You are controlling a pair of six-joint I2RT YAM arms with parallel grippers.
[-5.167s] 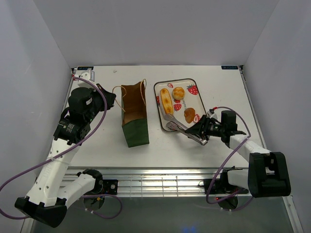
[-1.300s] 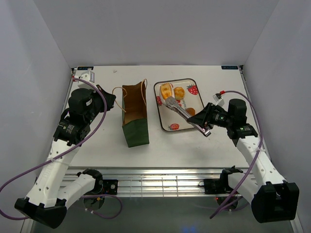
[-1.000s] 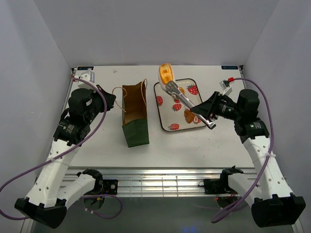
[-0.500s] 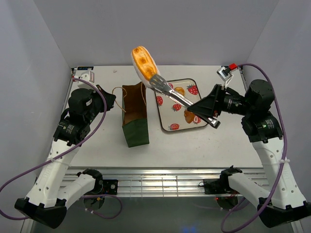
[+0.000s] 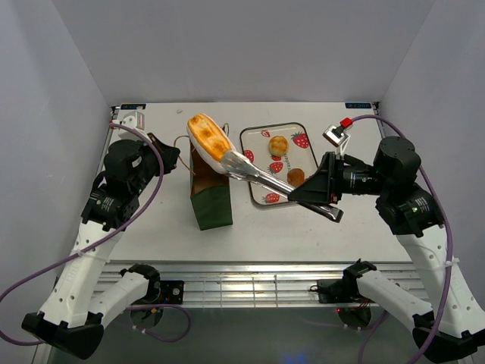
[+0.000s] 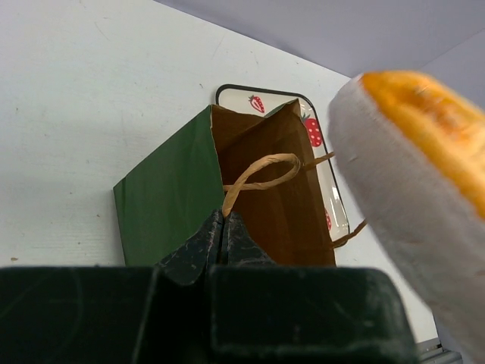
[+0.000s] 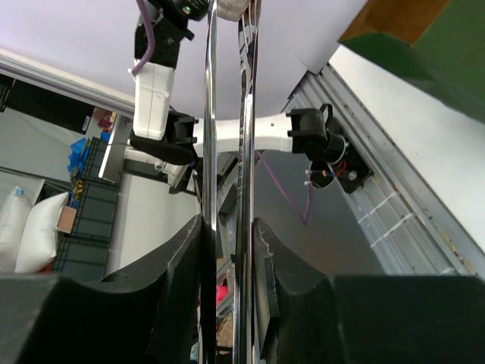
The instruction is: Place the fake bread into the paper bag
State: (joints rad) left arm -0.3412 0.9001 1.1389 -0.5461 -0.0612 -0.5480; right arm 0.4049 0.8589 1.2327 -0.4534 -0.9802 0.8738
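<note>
My right gripper (image 5: 324, 194) is shut on metal tongs (image 5: 261, 176), seen between its fingers in the right wrist view (image 7: 227, 152). The tongs pinch a long golden roll with a pale underside (image 5: 209, 138) in the air over the open mouth of the dark green paper bag (image 5: 211, 205). The roll fills the right of the left wrist view (image 6: 409, 152), above the bag (image 6: 163, 201). My left gripper (image 5: 173, 153) is shut on a tan loop handle (image 6: 254, 171) at the bag's rim. A small round bun (image 5: 278, 144) and a dark-brown piece (image 5: 296, 177) lie on the tray.
The white strawberry-printed tray (image 5: 304, 155) lies just right of the bag. My white left wrist camera shows near the table's far left corner. Grey walls close in the table on three sides. A metal rail (image 5: 250, 284) runs along the near edge.
My right arm has lifted the roll off the tray with the tongs and swung it left, from above the tray's left side to over the bag mouth. The left arm has barely moved.
</note>
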